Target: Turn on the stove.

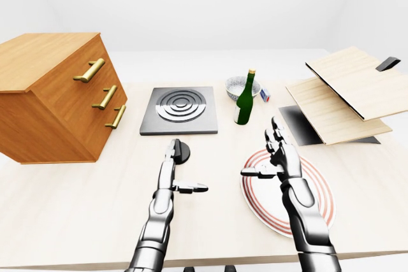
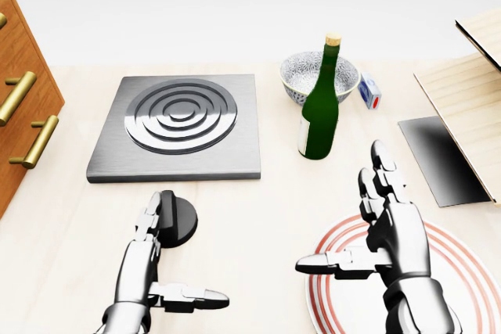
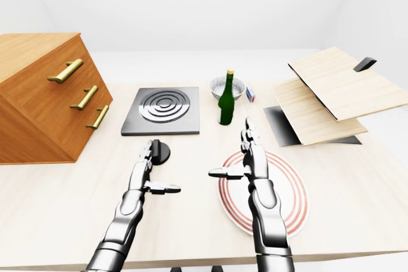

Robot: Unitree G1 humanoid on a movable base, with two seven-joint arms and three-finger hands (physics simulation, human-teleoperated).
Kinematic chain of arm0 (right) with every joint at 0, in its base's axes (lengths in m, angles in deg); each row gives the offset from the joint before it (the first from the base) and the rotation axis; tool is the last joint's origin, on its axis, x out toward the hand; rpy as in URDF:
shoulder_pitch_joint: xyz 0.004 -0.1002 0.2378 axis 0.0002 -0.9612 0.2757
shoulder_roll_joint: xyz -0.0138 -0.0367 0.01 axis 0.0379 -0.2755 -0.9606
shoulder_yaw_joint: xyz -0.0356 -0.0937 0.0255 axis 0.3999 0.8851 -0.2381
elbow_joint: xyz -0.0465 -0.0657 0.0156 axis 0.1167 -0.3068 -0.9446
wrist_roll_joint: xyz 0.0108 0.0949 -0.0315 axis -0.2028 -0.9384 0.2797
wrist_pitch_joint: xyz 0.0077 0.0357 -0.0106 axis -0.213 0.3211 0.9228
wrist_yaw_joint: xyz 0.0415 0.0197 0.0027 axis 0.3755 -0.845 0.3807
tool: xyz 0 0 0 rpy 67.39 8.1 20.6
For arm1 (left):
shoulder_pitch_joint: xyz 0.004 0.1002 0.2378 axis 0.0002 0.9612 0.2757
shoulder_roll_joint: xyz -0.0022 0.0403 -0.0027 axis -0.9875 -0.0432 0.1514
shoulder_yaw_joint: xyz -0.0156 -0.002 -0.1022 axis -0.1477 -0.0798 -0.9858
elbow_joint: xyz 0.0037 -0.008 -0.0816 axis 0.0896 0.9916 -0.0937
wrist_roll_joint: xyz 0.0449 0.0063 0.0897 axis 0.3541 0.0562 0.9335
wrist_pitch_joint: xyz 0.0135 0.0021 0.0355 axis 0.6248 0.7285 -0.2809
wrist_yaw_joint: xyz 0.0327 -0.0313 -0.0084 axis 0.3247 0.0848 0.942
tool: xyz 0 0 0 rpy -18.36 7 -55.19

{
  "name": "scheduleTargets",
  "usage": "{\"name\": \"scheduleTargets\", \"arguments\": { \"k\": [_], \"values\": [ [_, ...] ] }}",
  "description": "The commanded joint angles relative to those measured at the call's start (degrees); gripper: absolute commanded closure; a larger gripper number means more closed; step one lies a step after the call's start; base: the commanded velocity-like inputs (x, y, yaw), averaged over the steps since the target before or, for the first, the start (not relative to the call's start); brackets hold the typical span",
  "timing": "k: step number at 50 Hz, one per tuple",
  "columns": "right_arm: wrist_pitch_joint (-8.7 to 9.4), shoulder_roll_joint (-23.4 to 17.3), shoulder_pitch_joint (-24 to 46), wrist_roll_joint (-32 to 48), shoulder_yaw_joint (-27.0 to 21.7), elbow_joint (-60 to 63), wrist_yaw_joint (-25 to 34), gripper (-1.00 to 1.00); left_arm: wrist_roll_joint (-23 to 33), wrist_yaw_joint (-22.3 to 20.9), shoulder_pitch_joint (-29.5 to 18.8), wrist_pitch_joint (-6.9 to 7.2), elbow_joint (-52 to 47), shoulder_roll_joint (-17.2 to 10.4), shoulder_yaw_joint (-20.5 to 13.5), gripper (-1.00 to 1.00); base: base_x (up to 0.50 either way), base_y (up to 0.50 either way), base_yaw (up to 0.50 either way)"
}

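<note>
Black knob [image 2: 175, 220] below the stove [image 2: 178, 124] is being approached by the left robot hand [image 2: 149, 260], fingers apart, while the right robot hand [image 2: 383, 236] is hovering open over the plate [image 2: 470, 271].

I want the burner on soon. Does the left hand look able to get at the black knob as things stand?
Probably yes. The left hand is open, its fingertips overlapping the black knob's left edge in the head view, nothing between them. The stove plate lies beyond; the bottle stands well right.

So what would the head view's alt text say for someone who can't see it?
A robot's open left hand reaches to a black stove knob below a square metal burner plate. Its open right hand hovers over a red-ringed plate, near a green bottle.
</note>
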Motion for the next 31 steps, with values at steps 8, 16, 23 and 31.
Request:
{"name": "scheduleTargets", "arguments": {
  "k": [8,16,23,31],
  "values": [
    [0.47,-0.38,0.36,-1.24,-0.95,1.1,-0.06,-1.0,-1.31,-4.91,5.15,0.0,11.4,6.42,9.99,-1.0,0.0,0.0,0.0],
    [0.47,-0.47,0.48,-1.54,-1.18,1.3,-0.09,-1.0,-1.36,-5.27,6.35,0.0,10.11,6.59,11.67,-1.0,0.0,0.0,0.0],
    [0.47,-0.54,0.5,-1.64,-1.24,1.44,-0.03,-1.0,-1.66,-4.24,-1.41,0.0,13.62,6.55,8.19,-1.0,0.0,0.0,0.0],
    [0.47,-0.69,1.26,-1.86,-1.45,0.41,0.11,-1.0,-4.89,1.35,-8.68,0.0,-2.84,0.68,0.21,-1.0,0.0,0.0,0.0]
  ]
}}
